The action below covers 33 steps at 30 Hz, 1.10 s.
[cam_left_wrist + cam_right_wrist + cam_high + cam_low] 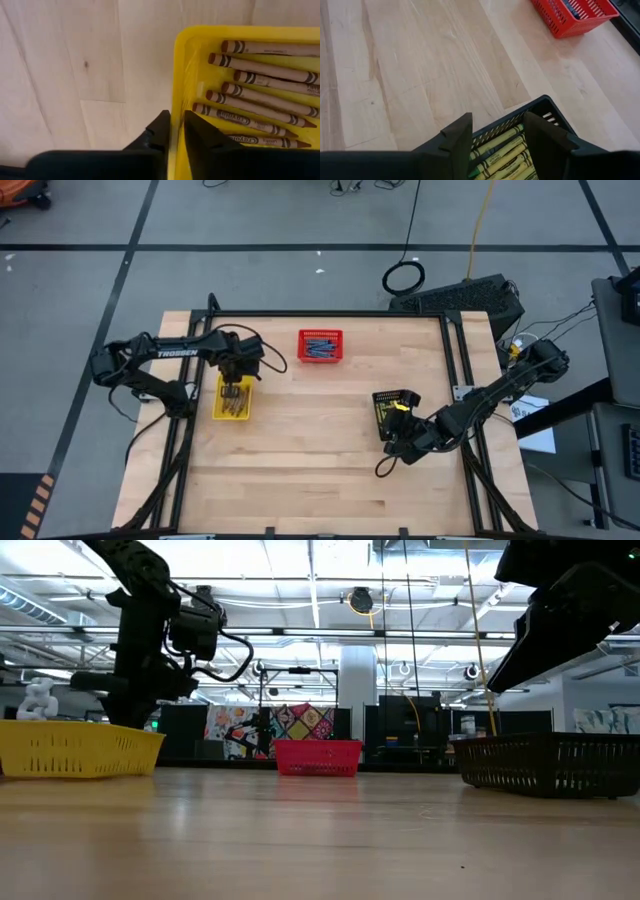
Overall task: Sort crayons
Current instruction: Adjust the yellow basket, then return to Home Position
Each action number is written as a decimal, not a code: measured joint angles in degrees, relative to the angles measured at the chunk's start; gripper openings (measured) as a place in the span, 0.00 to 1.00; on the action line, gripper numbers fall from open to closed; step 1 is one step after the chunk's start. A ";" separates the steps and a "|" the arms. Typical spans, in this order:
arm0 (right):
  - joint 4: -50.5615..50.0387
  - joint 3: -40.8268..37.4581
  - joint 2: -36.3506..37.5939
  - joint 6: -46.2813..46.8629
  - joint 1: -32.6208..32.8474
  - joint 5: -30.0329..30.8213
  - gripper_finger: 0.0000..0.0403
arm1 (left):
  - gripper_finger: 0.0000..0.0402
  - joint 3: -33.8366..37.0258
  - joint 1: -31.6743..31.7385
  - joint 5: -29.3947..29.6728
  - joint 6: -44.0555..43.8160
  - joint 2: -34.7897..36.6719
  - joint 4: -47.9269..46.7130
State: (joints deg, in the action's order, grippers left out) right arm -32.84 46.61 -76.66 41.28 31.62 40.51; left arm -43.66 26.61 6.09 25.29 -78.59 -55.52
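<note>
The left gripper [172,131] hangs over the far rim of the yellow basket [181,75], its fingers [156,131] almost together with only a thin slit between them and the rim in that slit. Just past the fingertips, inside the basket, the brown crayons [250,102] lie side by side.

The right gripper [497,135] hovers over the black basket [547,107] with its fingers [457,137] part open and empty. Between them, below, lie the yellow-green crayons [502,152]. Well beyond the fingertips, across bare wood, stands the red basket [570,17], which holds the blue crayons [319,346].

No crayon shows loose on the table [320,450], so I judge the sorting is all but done and the step in hand is letting go and coming away. To do that well, each arm should rise straight up before it swings, so that a finger does not catch a mesh wall and drag or tip a basket. The left fingers sit astride the rim, so they want the most care.

The table is pale wood planks, flat and smooth. Beyond it the room is a big hall with a grey floor, cables, ceiling lights and coloured panels far behind.
</note>
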 joint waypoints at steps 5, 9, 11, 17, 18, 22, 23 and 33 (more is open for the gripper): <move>0.07 0.00 -0.02 0.00 0.00 -0.01 0.40 | 0.24 0.07 0.00 0.07 0.07 -0.04 0.19; 0.07 0.00 0.00 0.00 -0.02 -0.02 0.40 | 0.30 -1.26 -0.13 0.00 -1.03 -0.07 -2.17; 0.06 0.00 0.33 -0.58 -0.17 -0.06 0.40 | 0.31 -3.27 -0.50 -0.04 -2.33 -0.07 -4.10; 0.07 0.02 5.26 -5.47 -2.01 -2.66 0.40 | 0.32 -10.98 -2.38 -0.49 -7.22 0.35 -9.63; 0.06 0.02 6.44 -7.68 -2.51 -4.06 0.40 | 0.32 -11.73 -2.73 -0.88 -8.23 0.96 -9.28; 1.78 -2.23 13.20 -17.09 -5.40 -8.01 0.37 | 0.32 -10.72 -4.51 -6.87 -11.10 6.43 1.04; 2.67 -3.49 15.39 -18.73 -6.54 -9.27 0.36 | 0.32 -9.71 -5.11 -8.31 -11.67 8.41 4.47; 23.23 -21.73 41.82 -28.94 -19.61 -25.87 0.22 | 0.32 9.13 -11.56 -12.35 -22.94 36.09 38.93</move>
State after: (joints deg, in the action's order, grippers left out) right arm -9.62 24.88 -34.85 12.33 12.00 14.64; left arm -34.53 15.05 -6.26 2.35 -42.50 -16.59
